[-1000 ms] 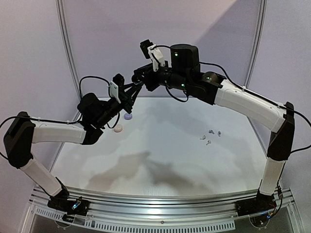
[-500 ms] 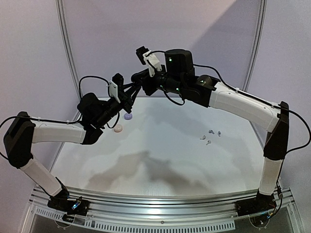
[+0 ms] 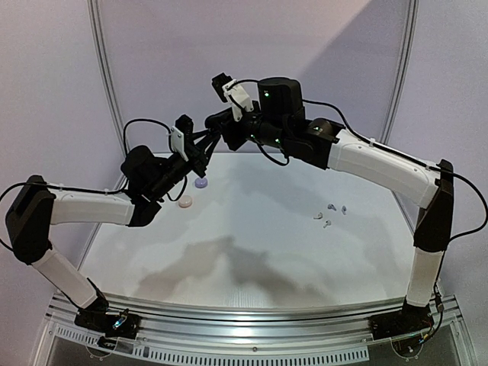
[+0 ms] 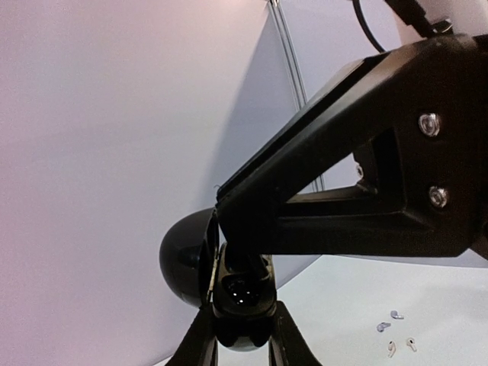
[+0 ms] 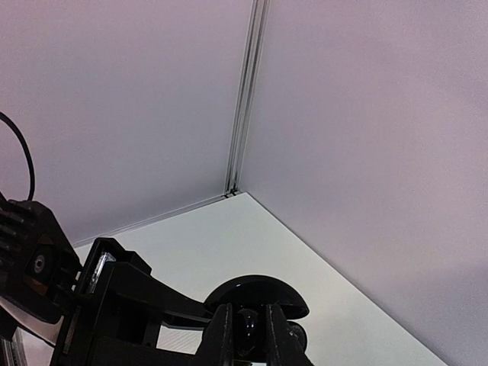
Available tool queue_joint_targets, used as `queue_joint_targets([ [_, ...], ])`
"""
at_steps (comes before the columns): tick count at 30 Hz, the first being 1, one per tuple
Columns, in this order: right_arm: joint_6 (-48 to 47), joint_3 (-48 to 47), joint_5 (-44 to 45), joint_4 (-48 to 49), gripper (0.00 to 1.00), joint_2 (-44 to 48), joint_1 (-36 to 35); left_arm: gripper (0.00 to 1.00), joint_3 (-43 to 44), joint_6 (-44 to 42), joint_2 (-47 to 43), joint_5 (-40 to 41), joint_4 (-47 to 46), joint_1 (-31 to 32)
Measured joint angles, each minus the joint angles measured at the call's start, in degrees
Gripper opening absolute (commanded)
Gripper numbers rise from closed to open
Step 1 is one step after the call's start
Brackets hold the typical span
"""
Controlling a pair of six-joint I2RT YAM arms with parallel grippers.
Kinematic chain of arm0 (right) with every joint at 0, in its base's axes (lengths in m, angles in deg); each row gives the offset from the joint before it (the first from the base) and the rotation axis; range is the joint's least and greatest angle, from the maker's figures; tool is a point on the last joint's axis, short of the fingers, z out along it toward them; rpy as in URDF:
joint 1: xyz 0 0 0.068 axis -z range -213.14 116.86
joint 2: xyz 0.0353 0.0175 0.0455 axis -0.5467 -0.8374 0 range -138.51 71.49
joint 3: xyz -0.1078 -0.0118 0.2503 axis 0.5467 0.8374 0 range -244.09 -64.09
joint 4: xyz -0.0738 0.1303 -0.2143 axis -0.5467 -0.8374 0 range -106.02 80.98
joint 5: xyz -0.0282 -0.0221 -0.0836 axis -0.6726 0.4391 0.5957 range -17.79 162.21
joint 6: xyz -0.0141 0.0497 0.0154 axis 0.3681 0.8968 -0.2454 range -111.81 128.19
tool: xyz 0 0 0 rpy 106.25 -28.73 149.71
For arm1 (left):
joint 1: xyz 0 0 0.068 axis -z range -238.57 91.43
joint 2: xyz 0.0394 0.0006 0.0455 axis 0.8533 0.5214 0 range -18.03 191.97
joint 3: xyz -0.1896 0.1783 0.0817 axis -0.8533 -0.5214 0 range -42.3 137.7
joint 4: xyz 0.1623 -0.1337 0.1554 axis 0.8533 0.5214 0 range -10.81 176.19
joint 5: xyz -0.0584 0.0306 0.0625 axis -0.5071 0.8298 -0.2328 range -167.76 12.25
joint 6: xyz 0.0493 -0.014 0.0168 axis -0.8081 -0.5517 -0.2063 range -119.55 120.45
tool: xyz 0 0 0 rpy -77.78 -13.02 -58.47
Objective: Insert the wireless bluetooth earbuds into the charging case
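Observation:
My left gripper is raised over the far left of the table, shut on an open black charging case whose lid hangs to the left. My right gripper meets it from the right, tip at the case's opening. In the right wrist view its fingers pinch a small glossy black earbud just under the case lid. Several pale loose earbuds lie on the table at right, also in the left wrist view.
A small lavender round case and a pale round case lie on the table below the grippers. Grey walls with a corner rail close the back.
The right arm has shifted a little left and down, bringing its gripper closer onto the held case. The left arm has barely moved.

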Motion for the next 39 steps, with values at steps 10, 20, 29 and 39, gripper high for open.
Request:
queue_joint_targets([
  [10, -1.8, 0.8, 0.1, 1.4, 0.00, 0.0, 0.0, 0.00, 0.0, 0.0, 0.0, 0.0, 0.1, -0.2],
  [20, -5.8, 1.4, 1.4, 3.3, 0.00, -0.3, -0.4, 0.00, 0.0, 1.7, 0.0, -0.3, 0.1, -0.5],
  [29, -10.3, 1.5, 1.9, 4.8, 0.00, -0.9, -0.5, 0.00, 0.0, 2.9, 0.0, -0.7, 0.3, -0.9],
  [39, -16.5, 2.6, 2.1, 6.2, 0.00, -1.0, -0.7, 0.00, 0.0, 4.6, 0.0, -1.2, 0.7, -1.0],
])
